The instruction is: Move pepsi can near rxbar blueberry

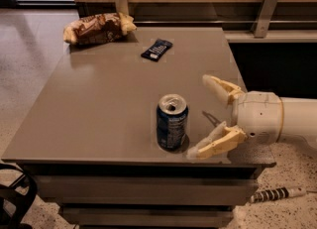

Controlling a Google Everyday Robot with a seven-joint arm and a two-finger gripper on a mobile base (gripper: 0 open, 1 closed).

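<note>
The pepsi can (172, 122), dark blue with a silver top, stands upright near the front edge of the grey table (104, 99). The rxbar blueberry (156, 49), a flat dark navy wrapper with white lettering, lies near the table's back edge, well apart from the can. My gripper (200, 116) comes in from the right, just right of the can and at its height. Its two tan fingers (218, 143) are spread wide open and hold nothing. The near finger's tip is close to the can's base.
A brown and tan snack bag (96, 28) lies at the table's back left corner. A wooden wall with metal brackets (264, 12) runs behind the table. A black object (15, 198) sits on the floor at front left, a striped cable (277, 193) at front right.
</note>
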